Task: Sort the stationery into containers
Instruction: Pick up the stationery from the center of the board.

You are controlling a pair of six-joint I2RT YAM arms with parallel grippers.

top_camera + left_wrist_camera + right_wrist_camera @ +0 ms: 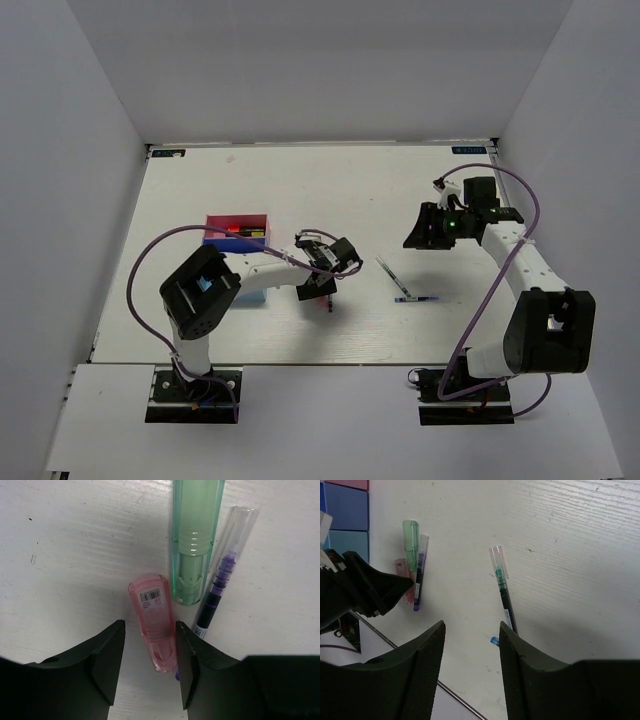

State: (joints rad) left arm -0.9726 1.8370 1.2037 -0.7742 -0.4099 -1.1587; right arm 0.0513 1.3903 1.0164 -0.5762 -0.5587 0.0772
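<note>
Left jaws parted, white table [400, 190], pale walls [320, 60]

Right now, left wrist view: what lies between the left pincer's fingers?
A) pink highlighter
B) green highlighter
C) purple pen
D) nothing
A: the pink highlighter lies lengthwise between the fingers of the left pincer, while the green highlighter and the purple pen lie outside them, off to one side.

Robot lab cell: white table [330, 190] boxed w/ plain white panels [330, 60]; left arm [205, 290], right arm [530, 280] bolted at near edge.
</note>
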